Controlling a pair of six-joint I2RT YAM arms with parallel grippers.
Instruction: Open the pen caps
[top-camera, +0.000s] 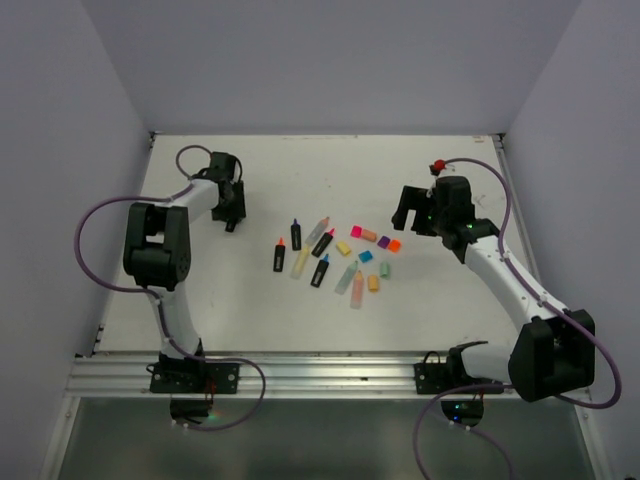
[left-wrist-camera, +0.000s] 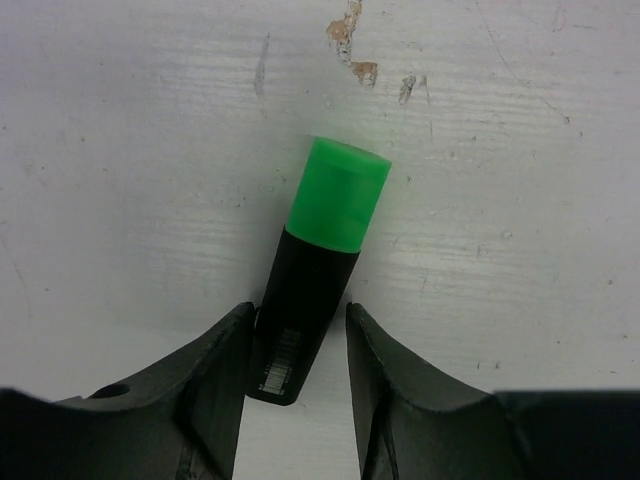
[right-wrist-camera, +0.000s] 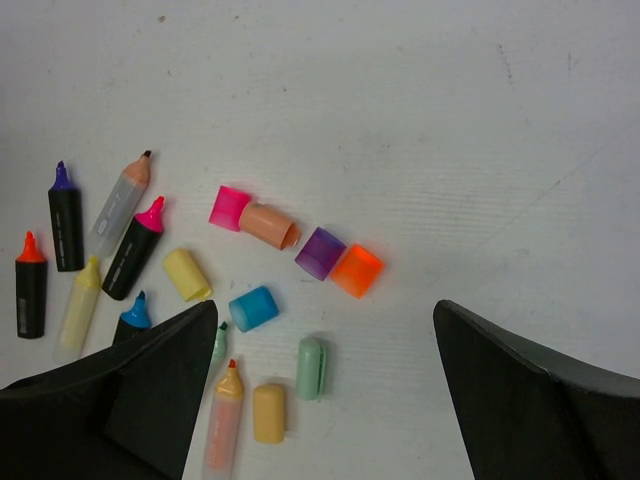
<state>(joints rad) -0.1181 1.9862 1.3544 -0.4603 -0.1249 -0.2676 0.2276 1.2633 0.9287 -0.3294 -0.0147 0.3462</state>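
Observation:
A black pen with a green pen cap on it lies on the white table. My left gripper straddles its body with narrowed jaws. The left finger touches the pen, and a thin gap shows at the right finger. In the top view this gripper is at the left. My right gripper hangs open and holds nothing, above loose caps: pink, peach, purple, orange, blue and mint. Several uncapped pens lie to their left.
Pens and caps cluster mid-table. Grey walls enclose the table on three sides. A red-tipped fitting sits at the back right. Chipped paint marks the surface beyond the green cap. An aluminium rail runs along the near edge.

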